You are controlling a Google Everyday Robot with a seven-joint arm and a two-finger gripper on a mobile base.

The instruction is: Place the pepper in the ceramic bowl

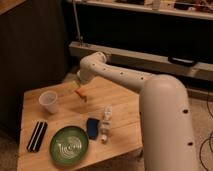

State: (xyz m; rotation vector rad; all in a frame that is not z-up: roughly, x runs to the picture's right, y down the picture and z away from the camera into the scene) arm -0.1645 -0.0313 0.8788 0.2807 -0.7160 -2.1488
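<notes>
The pepper (81, 94) is small and orange-red and lies on the wooden table (125, 107) near its far edge. My gripper (76, 86) is at the end of the white arm, well above the table, above and left of the pepper, which pokes out below it. The green ceramic bowl (69, 145) with pale swirl lines sits at the front of the table, left of centre, well in front of the gripper, with nothing in it.
A white translucent cup (48, 101) stands left of the pepper. A black flat object (37, 135) lies left of the bowl. A dark blue object (93, 127) and a small clear bottle (106, 120) are right of the bowl. My arm spans the table's right side.
</notes>
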